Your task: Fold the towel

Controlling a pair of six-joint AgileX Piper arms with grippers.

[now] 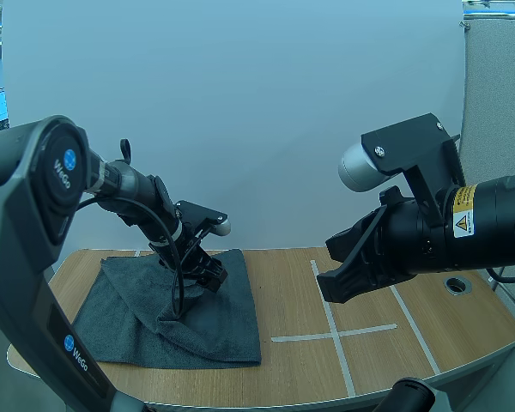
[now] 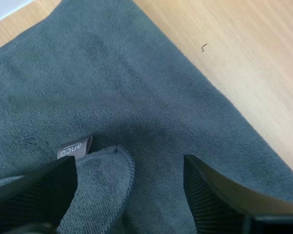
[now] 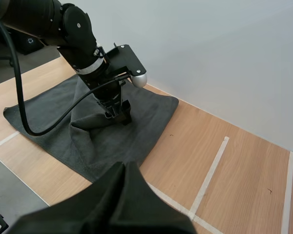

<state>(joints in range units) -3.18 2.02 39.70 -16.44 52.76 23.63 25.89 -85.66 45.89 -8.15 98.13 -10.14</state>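
A wooden worktop (image 1: 292, 283) is seen, and the dark grey towel (image 1: 120, 318) is spread on it, with one part raised into a rumpled fold (image 1: 176, 313) near the towel's middle. The left arm (image 1: 137, 193) is reached down over the towel, and its jaws are set right at that fold. The left jaws are released: the two ribbed fingers (image 2: 219, 200) are held well apart just above the towel (image 2: 136, 87), and the hemmed corner of the fold (image 2: 105, 175) is seen between them, close to one finger and apart from the other. The right arm (image 1: 463, 227) is held well apart from the towel, beyond its right edge. The right jaws are clenched on nothing, closed together as one dark wedge. White tape lines (image 1: 330, 330) are laid beside the towel. A small grey label (image 2: 74, 148) is sewn to the towel, just beside the folded corner.
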